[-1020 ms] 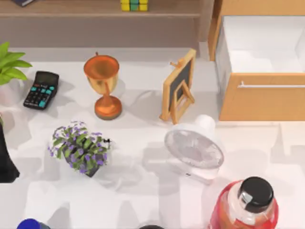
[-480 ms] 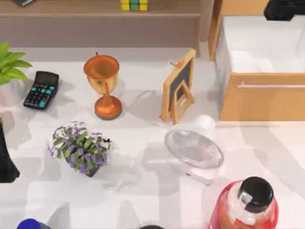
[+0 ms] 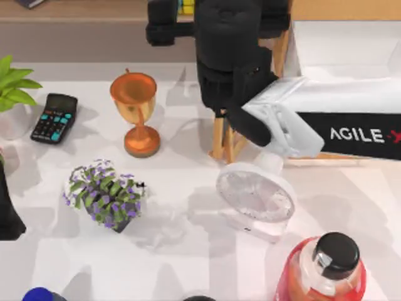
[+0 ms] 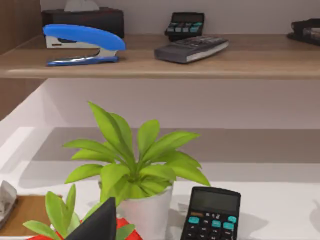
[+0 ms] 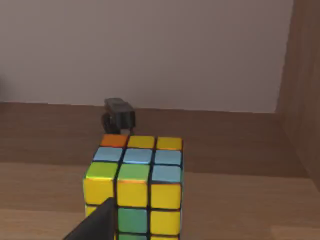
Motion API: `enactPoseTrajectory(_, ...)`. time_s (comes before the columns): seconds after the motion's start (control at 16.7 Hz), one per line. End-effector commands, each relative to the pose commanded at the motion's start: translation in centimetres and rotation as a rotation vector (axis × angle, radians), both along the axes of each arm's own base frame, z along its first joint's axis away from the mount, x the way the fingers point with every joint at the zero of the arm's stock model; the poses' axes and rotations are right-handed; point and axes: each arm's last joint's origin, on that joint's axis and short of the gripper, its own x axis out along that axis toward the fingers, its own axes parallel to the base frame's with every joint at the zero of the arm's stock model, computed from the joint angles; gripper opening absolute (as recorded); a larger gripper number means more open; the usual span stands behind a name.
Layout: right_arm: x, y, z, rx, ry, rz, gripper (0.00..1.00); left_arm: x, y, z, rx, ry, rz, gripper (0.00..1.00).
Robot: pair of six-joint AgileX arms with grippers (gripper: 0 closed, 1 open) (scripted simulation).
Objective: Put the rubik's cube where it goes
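My right hand (image 3: 182, 12) reaches to the far shelf (image 3: 75, 11), poised just before the rubik's cube (image 5: 134, 182), presumably lining up a grasp; whether its fingers are apart, I cannot tell. Left arm parked at near left edge of surface (image 3: 188, 251).

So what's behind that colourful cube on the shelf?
Behind the rubik's cube, in the right wrist view, a small dark clip-like object sits on the wooden shelf before a plain wall. The cube hides the shelf directly behind it.

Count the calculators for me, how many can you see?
2. One calculator lies on the table's left side beside the white potted plant; another calculator lies on the shelf above. More may be hidden.
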Motion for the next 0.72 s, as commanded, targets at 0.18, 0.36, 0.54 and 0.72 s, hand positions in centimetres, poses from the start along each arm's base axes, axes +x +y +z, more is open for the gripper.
enactPoseTrajectory(0.18, 2.5, 3.9, -4.6, -0.012, 0.001, -0.030, 1.00, 0.0, 0.0, 0.0, 0.000, 0.000, 0.000, 1.00)
enactPoseTrajectory(0.36, 4.1, 5.7, -7.3, 0.006, -0.015, -0.060, 1.00, 0.0, 0.0, 0.0, 0.000, 0.000, 0.000, 1.00)
enactPoseTrajectory(0.54, 4.7, 6.1, -8.1, 0.016, -0.023, -0.071, 1.00, 0.0, 0.0, 0.0, 0.000, 0.000, 0.000, 1.00)
enactPoseTrajectory(0.72, 4.7, 6.1, -8.1, 0.016, -0.023, -0.071, 1.00, 0.0, 0.0, 0.0, 0.000, 0.000, 0.000, 1.00)
